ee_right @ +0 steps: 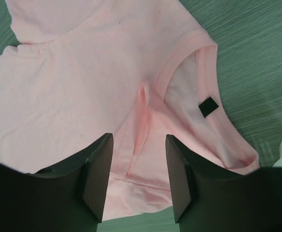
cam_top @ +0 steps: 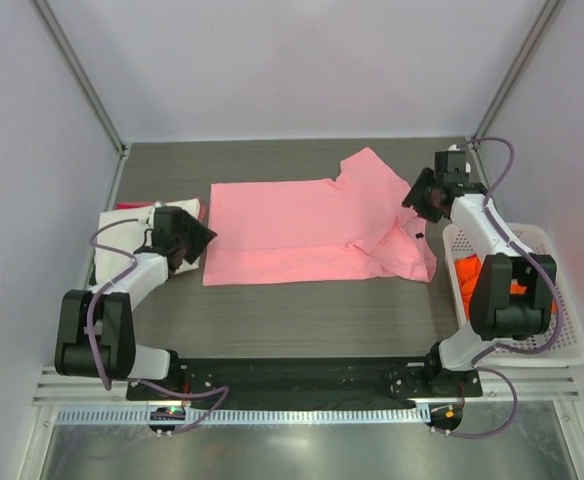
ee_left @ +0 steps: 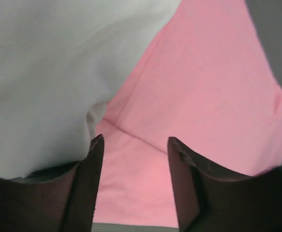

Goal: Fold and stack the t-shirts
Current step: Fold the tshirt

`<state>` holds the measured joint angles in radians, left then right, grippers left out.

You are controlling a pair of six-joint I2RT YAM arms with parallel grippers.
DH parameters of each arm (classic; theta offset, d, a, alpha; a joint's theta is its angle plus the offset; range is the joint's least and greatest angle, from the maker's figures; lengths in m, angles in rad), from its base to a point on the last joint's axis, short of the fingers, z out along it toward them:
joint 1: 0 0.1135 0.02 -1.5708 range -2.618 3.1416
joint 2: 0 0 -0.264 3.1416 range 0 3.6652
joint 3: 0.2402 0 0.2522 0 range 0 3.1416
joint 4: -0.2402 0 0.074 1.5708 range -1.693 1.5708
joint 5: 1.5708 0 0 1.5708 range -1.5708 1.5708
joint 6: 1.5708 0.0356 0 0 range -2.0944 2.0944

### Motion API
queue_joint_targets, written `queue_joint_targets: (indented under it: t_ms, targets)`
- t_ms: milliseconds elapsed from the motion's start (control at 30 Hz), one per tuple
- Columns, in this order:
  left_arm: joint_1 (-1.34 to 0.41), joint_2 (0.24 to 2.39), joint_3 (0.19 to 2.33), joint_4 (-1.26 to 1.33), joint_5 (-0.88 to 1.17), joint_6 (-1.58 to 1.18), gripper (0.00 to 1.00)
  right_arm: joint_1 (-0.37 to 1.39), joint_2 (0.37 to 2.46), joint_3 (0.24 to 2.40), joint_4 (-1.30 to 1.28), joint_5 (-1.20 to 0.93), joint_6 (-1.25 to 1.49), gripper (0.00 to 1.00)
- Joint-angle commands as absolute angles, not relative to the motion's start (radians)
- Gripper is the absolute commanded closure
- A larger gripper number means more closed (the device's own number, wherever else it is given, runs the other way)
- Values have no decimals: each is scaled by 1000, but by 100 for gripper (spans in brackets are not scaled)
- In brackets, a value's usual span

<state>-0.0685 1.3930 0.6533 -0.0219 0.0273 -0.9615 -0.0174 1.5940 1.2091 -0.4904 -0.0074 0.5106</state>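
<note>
The light pink t-shirt (cam_top: 302, 230) lies spread on the dark table, partly folded, neck and dark label (ee_right: 209, 107) to the right. A folded cream-white shirt (cam_top: 132, 235) lies at the left, with a red edge (cam_top: 127, 206) showing under it. An orange shirt (cam_top: 469, 272) sits in the basket. My left gripper (cam_top: 204, 240) is open and empty at the pink shirt's left edge, over pink cloth (ee_left: 204, 96) beside the white shirt (ee_left: 44, 72). My right gripper (cam_top: 419, 196) is open and empty above the shirt's shoulder near the collar (ee_right: 179, 67).
A white mesh basket (cam_top: 562, 340) stands at the right edge beside the right arm. Grey walls with metal posts close the table at the back and sides. A black mounting rail (cam_top: 292, 378) runs along the near edge.
</note>
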Motion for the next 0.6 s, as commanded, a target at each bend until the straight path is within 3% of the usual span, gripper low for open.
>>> queue_joint_targets:
  t_ms: [0,100,167,367,567]
  targets:
    - [-93,1314,716,-49,-61,-913,40,0,1502,1218,-465,76,522,45]
    - [-123,1197,689,-101,-80,-910,37,46,1396,1093,-443,118,554,45]
    - [-138,1123,631,-121,-84,-920,27,74,1267,973,-437,153,596,45]
    - [-179,870,412,-144,-71,-1034,26,161,880,622,-408,267,767,49]
    - [-205,709,243,-121,-156,-1124,30,184,710,384,-321,321,946,50]
